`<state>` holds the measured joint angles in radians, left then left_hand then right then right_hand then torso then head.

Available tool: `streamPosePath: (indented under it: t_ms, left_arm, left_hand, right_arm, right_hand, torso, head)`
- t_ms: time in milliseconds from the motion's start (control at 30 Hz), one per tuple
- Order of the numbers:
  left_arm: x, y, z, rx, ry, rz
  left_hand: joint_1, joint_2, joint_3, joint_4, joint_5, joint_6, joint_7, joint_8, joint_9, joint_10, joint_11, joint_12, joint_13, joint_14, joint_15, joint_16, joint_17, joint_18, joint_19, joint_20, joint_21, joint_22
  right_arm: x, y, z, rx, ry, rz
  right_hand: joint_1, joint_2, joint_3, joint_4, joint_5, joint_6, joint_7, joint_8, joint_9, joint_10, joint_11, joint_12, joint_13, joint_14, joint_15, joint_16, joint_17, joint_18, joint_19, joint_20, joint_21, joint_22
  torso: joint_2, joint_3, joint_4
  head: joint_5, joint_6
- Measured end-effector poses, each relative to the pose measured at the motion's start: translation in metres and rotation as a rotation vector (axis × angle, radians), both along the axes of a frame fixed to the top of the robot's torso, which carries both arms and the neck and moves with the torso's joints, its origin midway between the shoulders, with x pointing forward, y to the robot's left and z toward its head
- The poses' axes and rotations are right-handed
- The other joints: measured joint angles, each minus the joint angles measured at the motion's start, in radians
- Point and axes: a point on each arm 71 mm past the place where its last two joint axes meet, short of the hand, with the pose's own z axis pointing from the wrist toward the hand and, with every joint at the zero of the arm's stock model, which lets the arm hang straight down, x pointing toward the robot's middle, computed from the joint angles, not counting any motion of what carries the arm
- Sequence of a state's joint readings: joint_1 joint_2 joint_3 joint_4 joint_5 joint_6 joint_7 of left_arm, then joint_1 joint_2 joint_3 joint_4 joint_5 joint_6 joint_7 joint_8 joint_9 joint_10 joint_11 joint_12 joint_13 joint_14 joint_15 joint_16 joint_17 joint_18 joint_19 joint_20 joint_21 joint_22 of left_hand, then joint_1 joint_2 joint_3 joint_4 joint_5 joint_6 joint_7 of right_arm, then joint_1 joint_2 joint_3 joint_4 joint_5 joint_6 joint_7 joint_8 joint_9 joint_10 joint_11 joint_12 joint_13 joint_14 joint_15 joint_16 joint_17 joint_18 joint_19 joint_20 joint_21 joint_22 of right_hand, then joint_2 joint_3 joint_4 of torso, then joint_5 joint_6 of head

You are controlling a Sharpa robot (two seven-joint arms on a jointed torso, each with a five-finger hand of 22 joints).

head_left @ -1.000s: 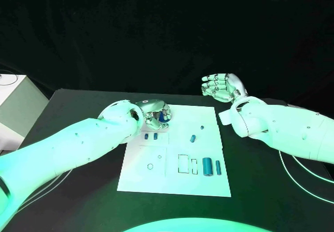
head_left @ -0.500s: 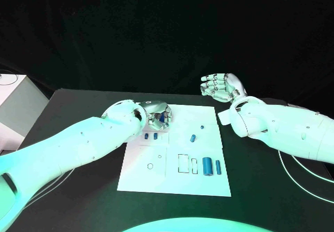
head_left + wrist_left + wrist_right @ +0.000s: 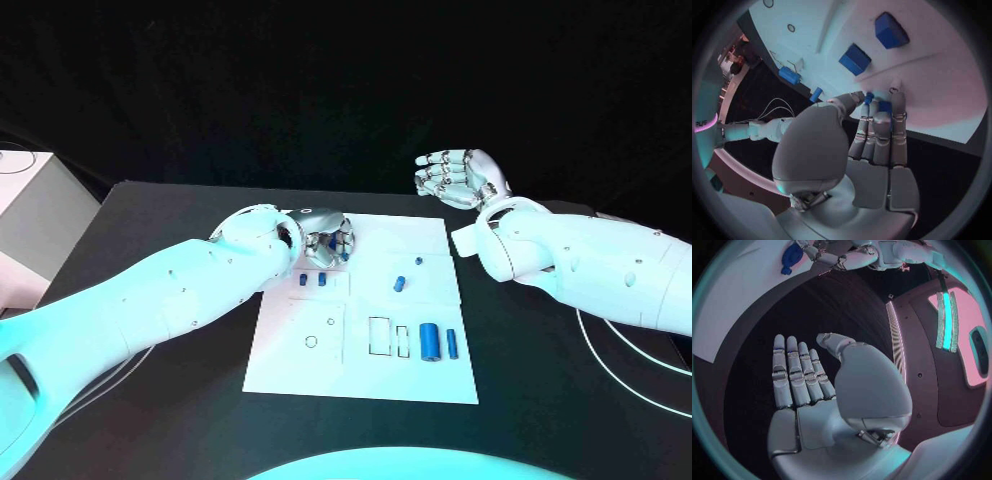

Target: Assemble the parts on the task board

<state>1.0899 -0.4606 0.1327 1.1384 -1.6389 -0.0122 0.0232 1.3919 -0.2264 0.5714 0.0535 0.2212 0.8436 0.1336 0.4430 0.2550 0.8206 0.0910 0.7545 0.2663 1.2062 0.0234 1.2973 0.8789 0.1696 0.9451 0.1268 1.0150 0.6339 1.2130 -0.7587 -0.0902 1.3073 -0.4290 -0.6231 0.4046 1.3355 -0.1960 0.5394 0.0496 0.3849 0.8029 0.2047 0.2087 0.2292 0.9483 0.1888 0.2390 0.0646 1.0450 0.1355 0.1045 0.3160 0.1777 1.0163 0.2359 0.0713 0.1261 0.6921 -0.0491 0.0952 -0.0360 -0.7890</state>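
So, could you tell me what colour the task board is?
White; the task board shows best in the head view.

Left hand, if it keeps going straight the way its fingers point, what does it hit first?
Probably the task board: the left hand points its fingertips down at the white surface while pinching a small blue part. Depth is unclear.

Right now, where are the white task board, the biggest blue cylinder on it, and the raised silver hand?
white task board (image 3: 361,375), head view, bare near edge.
biggest blue cylinder (image 3: 430,343), head view, mid-body.
right hand (image 3: 456,179), head view, palm.
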Motion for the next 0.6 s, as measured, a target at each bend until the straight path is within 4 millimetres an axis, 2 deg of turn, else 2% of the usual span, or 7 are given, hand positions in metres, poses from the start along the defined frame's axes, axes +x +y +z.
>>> streamPosePath:
  t_ms: [400, 533, 600]
  left_arm:
    - [0.0017, -0.0007, -0.0013, 0.005, 0.002, 0.003]
    - [0.0011, -0.0015, -0.0012, 0.005, 0.004, 0.0]
    - [0.0005, -0.0022, -0.0012, 0.006, 0.006, -0.003]
  left_hand:
    - [0.0, 0.0, 0.003, -0.003, -0.001, 0.004, 0.004, -0.006, -0.002, 0.0, 0.0, 0.006, 0.001, 0.0, 0.0, 0.004, -0.001, 0.0, 0.0, 0.0, 0.006, 0.004]
    - [0.0, 0.009, 0.007, -0.007, -0.004, 0.026, 0.003, -0.006, -0.002, 0.0, 0.0, 0.019, 0.004, 0.0, 0.0, 0.014, -0.001, 0.0, -0.004, -0.004, 0.013, 0.01]
    - [-0.002, 0.011, 0.007, -0.007, -0.008, 0.051, 0.0, -0.006, 0.004, 0.01, -0.01, 0.044, 0.012, 0.021, -0.006, 0.039, 0.028, 0.0, -0.007, -0.007, 0.023, 0.017]
  right_arm:
    - [-0.0003, 0.0013, 0.0002, 0.001, 0.001, 0.003]
    - [-0.0003, 0.0013, 0.0001, 0.001, 0.001, 0.004]
    - [-0.0002, 0.0014, 0.0001, 0.002, 0.001, 0.004]
  right_hand:
    - [0.0, 0.0, 0.0, 0.0, 0.0, 0.0, 0.0, 0.0, 0.0, 0.0, 0.0, 0.0, 0.0, 0.0, 0.0, 0.0, 0.0, 0.0, 0.0, 0.0, 0.0, 0.0]
    - [0.0, 0.0, 0.0, 0.0, 0.0, 0.0, 0.0, 0.0, 0.0, 0.0, 0.0, 0.0, 0.0, 0.0, 0.0, 0.0, 0.0, 0.0, 0.0, 0.0, 0.0, 0.0]
    - [0.0, 0.0, 0.0, 0.0, 0.0, 0.0, 0.0, 0.0, 0.0, 0.0, 0.0, 0.0, 0.0, 0.0, 0.0, 0.0, 0.0, 0.0, 0.0, 0.0, 0.0, 0.0]
  torso:
    - [0.0, -0.0011, 0.0005]
    - [-0.001, -0.0007, 0.0005]
    - [-0.001, -0.0005, 0.0005]
  head:
    - [-0.003, -0.01]
    - [-0.002, -0.011]
    - [-0.002, -0.012]
